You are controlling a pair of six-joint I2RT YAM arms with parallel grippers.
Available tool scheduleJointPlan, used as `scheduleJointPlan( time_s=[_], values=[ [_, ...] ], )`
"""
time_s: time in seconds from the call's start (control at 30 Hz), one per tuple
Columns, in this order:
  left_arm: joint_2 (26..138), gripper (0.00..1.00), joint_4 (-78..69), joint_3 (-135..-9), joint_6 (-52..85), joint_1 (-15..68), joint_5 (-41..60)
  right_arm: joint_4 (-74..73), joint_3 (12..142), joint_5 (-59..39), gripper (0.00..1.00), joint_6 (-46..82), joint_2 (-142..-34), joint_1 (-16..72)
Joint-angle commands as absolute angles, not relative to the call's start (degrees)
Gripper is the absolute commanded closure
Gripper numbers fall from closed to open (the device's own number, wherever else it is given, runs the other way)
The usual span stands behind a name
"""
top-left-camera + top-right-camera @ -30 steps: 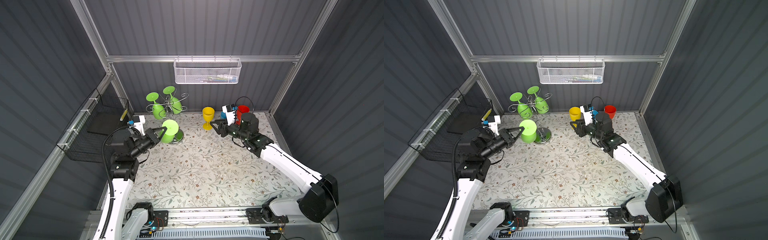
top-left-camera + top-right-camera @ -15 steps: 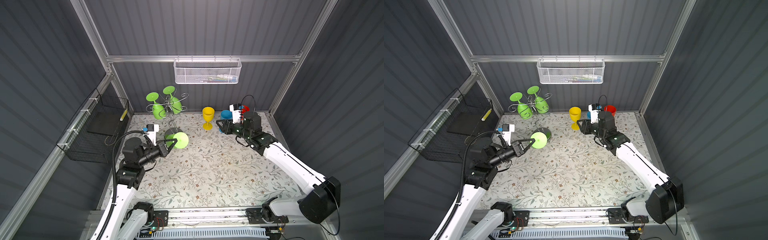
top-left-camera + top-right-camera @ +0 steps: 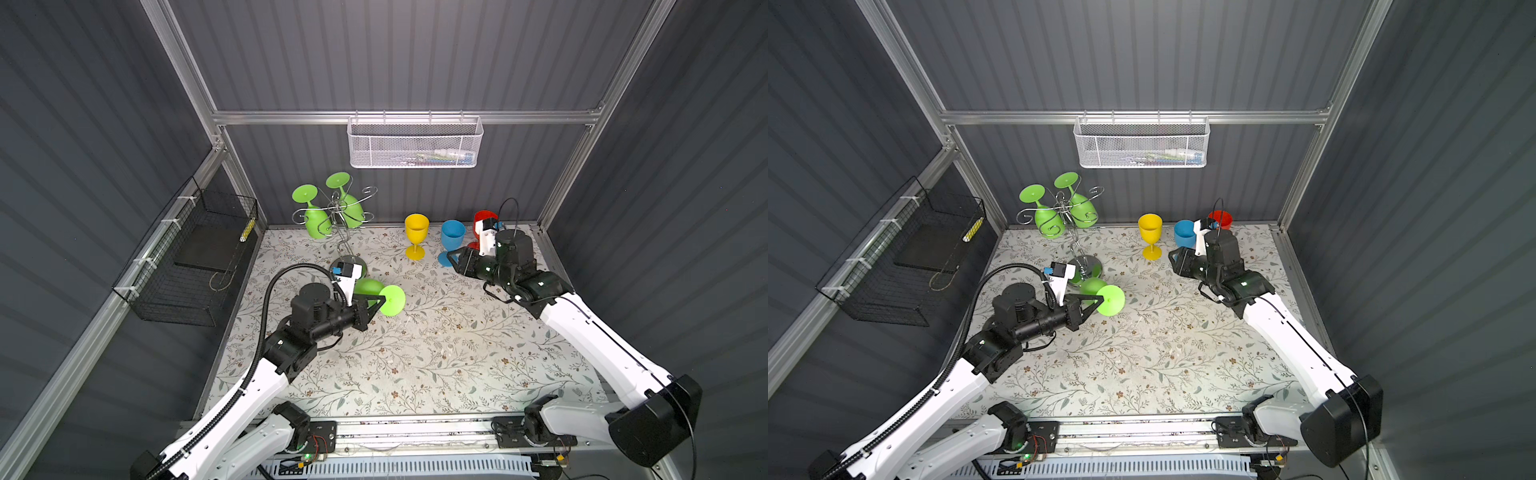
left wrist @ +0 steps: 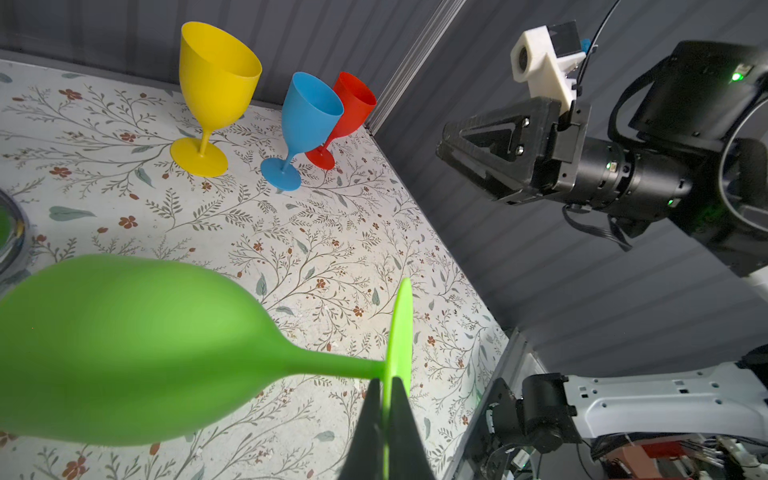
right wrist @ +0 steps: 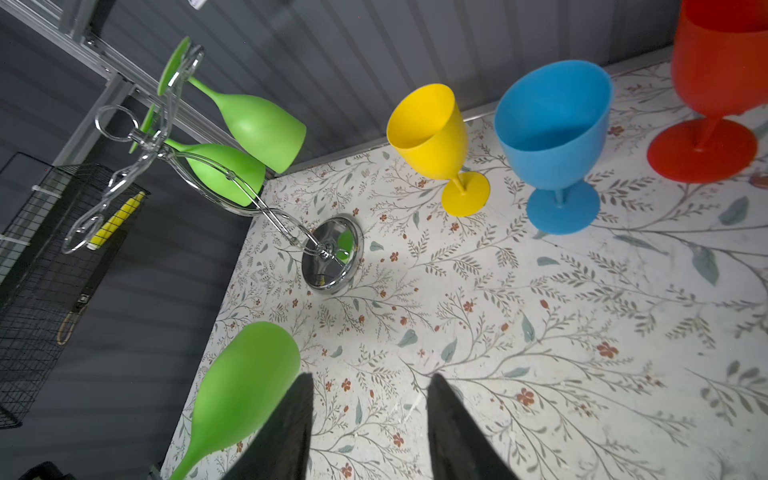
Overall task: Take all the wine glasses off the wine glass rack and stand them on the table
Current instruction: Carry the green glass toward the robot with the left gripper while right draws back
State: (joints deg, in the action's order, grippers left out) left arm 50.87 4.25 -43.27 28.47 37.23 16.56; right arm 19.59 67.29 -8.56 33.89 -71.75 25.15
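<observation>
We are carrying the green wine glass (image 3: 369, 286) farther out from the wine glass rack (image 5: 328, 268) than a second ago, over the floral mat (image 3: 415, 353). Our left gripper (image 4: 384, 380) is clamping its foot disc between closed fingers (image 4: 368, 415) (glass lying sideways, bowl nearest the rack's base). Our right gripper (image 5: 370, 380) is hanging open, empty, now beside the blue goblet (image 3: 452, 235); two more green glasses (image 3: 318, 222) are hanging on the rack.
</observation>
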Motion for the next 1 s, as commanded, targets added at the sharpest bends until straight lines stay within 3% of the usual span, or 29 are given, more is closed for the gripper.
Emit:
scheduleJointPlan(
  time_s=[0.0,0.23,0.43,0.7,0.97],
  values=[
    [53.4,1.0,0.0,-42.1,22.9,42.7,6.6,27.3,67.6,-6.7,0.54,36.1,-70.4,25.0],
    [60.3,1.0,-5.8,-43.0,12.0,59.2,-11.6,32.7,64.7,-5.6,0.55,40.6,-67.3,25.0],
    [68.1,1.0,-11.9,-43.9,3.3,68.1,-25.4,37.1,64.3,-5.1,0.58,44.6,-65.5,25.0],
    [76.9,1.0,-22.2,-45.0,-3.5,71.5,-35.2,40.9,62.2,-7.8,0.59,47.7,-63.6,25.1],
    [83.8,1.0,-26.6,-48.3,-7.3,71.7,-36.7,41.0,59.7,-8.6,0.6,50.1,-62.0,26.6]
  ],
)
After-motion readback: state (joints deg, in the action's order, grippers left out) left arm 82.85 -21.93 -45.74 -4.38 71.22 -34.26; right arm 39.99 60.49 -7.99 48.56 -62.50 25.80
